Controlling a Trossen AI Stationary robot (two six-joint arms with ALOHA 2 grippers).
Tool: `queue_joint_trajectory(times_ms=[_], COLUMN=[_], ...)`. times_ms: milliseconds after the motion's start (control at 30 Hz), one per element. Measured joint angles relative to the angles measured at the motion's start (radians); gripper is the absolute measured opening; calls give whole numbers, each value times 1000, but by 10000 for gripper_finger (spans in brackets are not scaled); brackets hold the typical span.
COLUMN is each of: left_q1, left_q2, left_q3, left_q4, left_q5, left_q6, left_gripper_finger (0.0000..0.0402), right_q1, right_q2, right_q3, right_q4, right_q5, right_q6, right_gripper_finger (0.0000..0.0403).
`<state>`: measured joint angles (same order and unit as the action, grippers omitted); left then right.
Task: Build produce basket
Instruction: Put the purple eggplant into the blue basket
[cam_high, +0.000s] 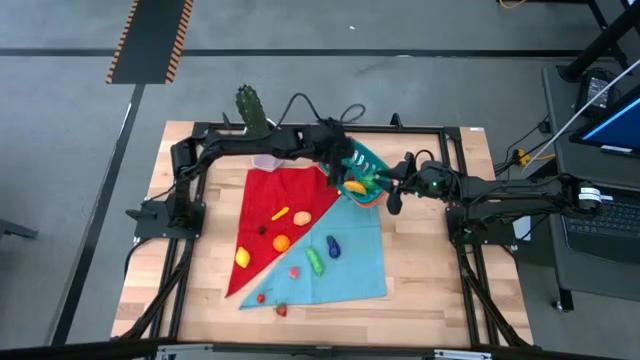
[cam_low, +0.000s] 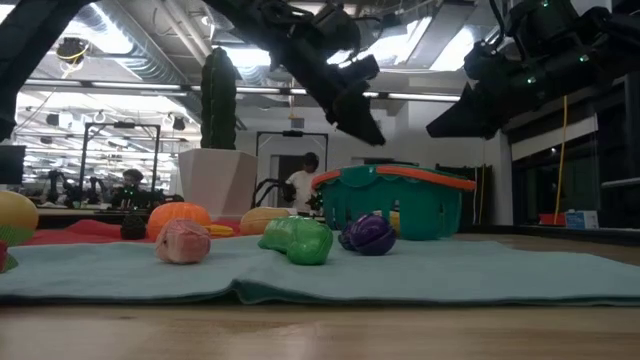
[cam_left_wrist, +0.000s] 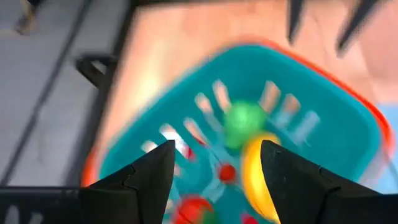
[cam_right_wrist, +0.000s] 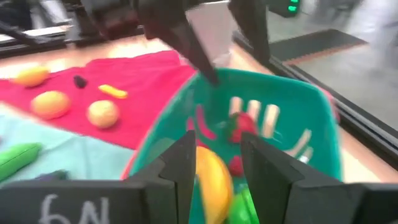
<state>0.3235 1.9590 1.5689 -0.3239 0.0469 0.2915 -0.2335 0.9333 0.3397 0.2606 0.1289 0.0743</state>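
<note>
1. Two grippers are seen from above at the far middle of the table: the left gripper is poised over the basket, and the right gripper is above the basket's right rim. Loose produce is scattered on the red cloth and teal cloth, among it an orange, a lemon, a cucumber and an eggplant
2. From table height, the basket is seen standing on the teal cloth, with the left gripper hanging above it, apart from it
3. From the left wrist, the left fingers are seen spread and empty over the basket, where a banana and a green piece lie
4. From the right wrist, the right fingers are seen part open above the basket; a banana lies inside
</note>
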Motion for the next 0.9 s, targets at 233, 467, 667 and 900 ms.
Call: queue_joint_trajectory(times_ms=[233, 467, 667, 900], left_q1=[-83, -159, -190, -215], left_q2=[1, -64, -268, -493], left_q3=[-90, -212, -416, -675], left_q4=[25, 190, 365, 524], left_q5=[-87, -113, -144, -136], left_q6=[-1, -10, -23, -94], left_gripper_finger=[212, 190, 177, 173], right_q1=[2, 19, 61, 108], right_q2=[0, 1, 2, 1], right_q3=[0, -11, -32, -32], right_q4=[0, -20, -7, 60], right_q5=[-107, -107, -107, -104], right_q6=[34, 104, 76, 100], right_gripper_finger=[128, 128, 128, 128])
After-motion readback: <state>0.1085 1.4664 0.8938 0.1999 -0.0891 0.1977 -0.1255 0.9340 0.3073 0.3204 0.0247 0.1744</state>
